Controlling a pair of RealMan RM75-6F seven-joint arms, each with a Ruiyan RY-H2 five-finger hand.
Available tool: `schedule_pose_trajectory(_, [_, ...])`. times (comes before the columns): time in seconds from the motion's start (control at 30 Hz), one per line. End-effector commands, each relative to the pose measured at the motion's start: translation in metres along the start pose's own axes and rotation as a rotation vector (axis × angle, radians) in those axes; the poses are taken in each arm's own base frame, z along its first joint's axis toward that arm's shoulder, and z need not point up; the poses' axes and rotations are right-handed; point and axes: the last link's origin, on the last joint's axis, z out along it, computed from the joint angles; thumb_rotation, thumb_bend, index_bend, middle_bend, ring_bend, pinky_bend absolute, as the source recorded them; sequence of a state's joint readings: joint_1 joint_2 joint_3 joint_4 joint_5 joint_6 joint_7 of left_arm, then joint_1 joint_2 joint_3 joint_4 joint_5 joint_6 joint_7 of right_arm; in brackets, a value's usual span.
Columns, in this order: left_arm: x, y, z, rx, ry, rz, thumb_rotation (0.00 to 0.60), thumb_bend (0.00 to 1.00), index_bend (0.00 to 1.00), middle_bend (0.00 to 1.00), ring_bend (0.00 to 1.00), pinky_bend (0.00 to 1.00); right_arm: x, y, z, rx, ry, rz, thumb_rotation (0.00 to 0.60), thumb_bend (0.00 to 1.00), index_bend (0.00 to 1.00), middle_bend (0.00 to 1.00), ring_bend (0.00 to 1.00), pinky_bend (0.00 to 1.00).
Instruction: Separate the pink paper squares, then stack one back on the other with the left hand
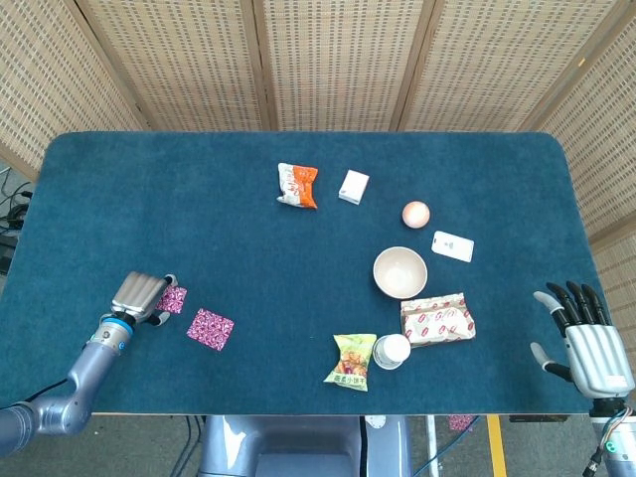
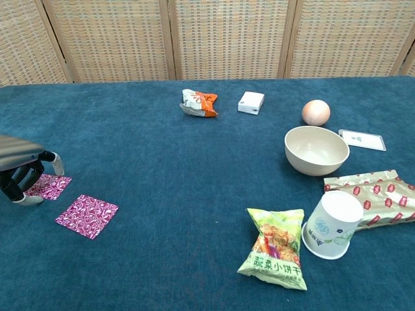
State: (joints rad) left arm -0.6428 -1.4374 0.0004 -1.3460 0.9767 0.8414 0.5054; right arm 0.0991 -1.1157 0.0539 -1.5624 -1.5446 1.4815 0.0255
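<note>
squares: already split; one pink square (image 2: 87,216) lies flat on the table (image 1: 199,199), the other pink square (image 2: 48,186) just beside it, under the left hand.
left hand (image 1: 139,295): fingers curled down onto that square; an actual grip can't be told.
right hand (image 1: 586,343): parked at the table's edge, fingers spread, nothing held.
step: pickup for the restack, probably.
next: paper gets pinched, lifted, laid squarely on its neighbour.

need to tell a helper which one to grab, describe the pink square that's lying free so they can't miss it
Look at the near left part of the blue table. Two pink paper squares lie there side by side, apart. The free pink square is the one further right; the other square sits partly under the left hand.
</note>
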Motion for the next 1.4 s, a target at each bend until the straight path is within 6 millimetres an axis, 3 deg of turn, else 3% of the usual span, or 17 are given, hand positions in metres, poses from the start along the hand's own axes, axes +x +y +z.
schedule_pose_trajectory(0.03, [-0.0003,0.0,0.0001,0.001,0.0,0.001,0.512,0.31,0.51,0.65,0.58,0.54,0.0,0.0003,0.0001,0.0,0.0,0.0,0.6,0.33,0.17,0.14,0.0,0.0])
schedule_pose_trajectory(0.77, [-0.0009,-0.0004,0.0003,0.006,0.005,-0.002,0.513,0.36,0.56,0.65,0.58,0.54,0.0006,0.0007,-0.0001,-0.003,0.003,-0.001,0.6,0.33,0.17,0.14,0.0,0.0])
schedule_pose_trajectory(1.4, [-0.0037,-0.0011,-0.0004,0.005,0.004,-0.001,0.522,0.32,0.57,0.65,0.58,0.54,0.0006,0.0003,0.0004,0.0,0.001,-0.002,0.6,0.32,0.17,0.14,0.0,0.0])
